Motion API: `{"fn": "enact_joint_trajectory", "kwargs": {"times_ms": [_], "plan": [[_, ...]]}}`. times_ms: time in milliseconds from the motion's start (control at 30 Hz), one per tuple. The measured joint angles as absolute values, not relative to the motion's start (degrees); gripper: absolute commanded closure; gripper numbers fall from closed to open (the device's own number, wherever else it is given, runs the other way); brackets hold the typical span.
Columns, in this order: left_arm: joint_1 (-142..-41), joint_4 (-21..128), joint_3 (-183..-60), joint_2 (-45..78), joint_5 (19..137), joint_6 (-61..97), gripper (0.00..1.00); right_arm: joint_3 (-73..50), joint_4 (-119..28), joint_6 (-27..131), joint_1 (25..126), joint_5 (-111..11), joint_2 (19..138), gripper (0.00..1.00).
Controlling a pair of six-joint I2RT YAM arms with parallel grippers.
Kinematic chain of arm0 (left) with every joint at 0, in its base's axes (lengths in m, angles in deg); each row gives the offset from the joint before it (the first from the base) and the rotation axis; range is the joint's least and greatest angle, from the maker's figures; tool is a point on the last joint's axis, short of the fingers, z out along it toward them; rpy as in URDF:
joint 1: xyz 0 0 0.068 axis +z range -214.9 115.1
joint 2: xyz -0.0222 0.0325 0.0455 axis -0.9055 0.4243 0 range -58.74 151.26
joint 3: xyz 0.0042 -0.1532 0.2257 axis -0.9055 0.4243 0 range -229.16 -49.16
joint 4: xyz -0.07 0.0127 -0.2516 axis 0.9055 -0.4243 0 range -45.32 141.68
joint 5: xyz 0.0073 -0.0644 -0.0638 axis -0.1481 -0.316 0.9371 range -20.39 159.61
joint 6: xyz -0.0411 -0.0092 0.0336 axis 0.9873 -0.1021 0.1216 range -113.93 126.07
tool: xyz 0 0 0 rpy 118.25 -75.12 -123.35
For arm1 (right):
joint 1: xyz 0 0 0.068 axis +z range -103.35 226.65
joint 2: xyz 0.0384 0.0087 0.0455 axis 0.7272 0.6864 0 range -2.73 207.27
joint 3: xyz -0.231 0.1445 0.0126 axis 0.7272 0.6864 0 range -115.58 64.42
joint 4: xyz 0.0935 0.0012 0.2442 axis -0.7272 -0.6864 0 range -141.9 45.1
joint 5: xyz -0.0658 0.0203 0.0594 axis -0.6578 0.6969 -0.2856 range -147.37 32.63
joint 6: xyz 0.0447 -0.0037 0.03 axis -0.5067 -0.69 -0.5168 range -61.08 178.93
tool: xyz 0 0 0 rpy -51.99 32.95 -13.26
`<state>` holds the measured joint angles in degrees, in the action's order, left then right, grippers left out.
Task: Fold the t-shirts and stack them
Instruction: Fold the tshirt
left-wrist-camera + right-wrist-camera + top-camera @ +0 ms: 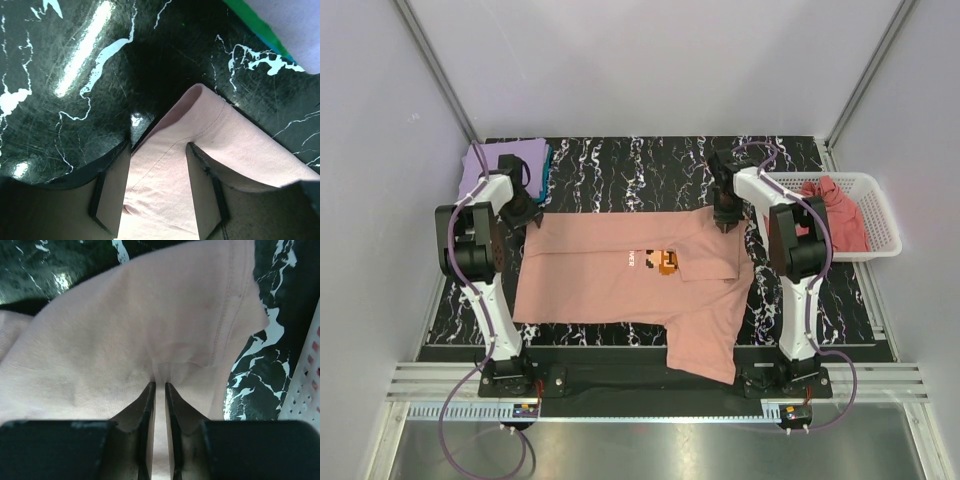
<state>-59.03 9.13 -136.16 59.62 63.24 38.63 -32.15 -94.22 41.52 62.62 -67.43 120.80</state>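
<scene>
**Salmon shirt lies crosswise, a gripper at each far corner**

At far left a folded lavender t-shirt (485,165) sits on the marbled table (620,165), a teal t-shirt (546,162) edging out beneath it. Just beside them the left gripper (525,210) hangs over the far left corner of the salmon-pink t-shirt (610,285), jaws apart and straddling the cloth edge without pinching it. The shirt lies print up, its long axis running left to right between the arms, one flap reaching the near edge right of centre. At its far right corner the right gripper (725,222) has its fingers (142,415) nearly together with cloth puckered between the tips, apparently clamped on it. Each arm is nearest its own corner. Further right, the white basket (885,215) holds a rose-pink t-shirt (835,215)
</scene>
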Motion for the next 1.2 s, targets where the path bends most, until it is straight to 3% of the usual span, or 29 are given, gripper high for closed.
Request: {"fn": "enact_joint_trajectory", "kwargs": {"times_ms": [300,500,733,933,1200], "plan": [[-59.1,7.1,-137.4,60.3,60.9,38.8,0.47,-24.2,-92.1,41.3,63.2,-69.6,117.2,0.91],[-59.3,6.4,-137.4,60.3,59.7,39.4,0.47,-18.1,-89.5,40.9,63.2,-69.7,112.9,0.86],[-58.7,5.2,-137.4,60.1,57.8,39.5,0.46,-19.2,-89.3,41.1,63.1,-66.6,112.1,0.83],[-57.1,2.7,-138.8,59.8,57.5,39.3,0.44,-25.4,-90.0,41.1,63.0,-65.9,112.8,0.67],[-58.5,4.3,-143.3,57.8,60.3,39.3,0.43,-33.5,-90.4,40.9,60.8,-65.9,115.5,0.69]]}}
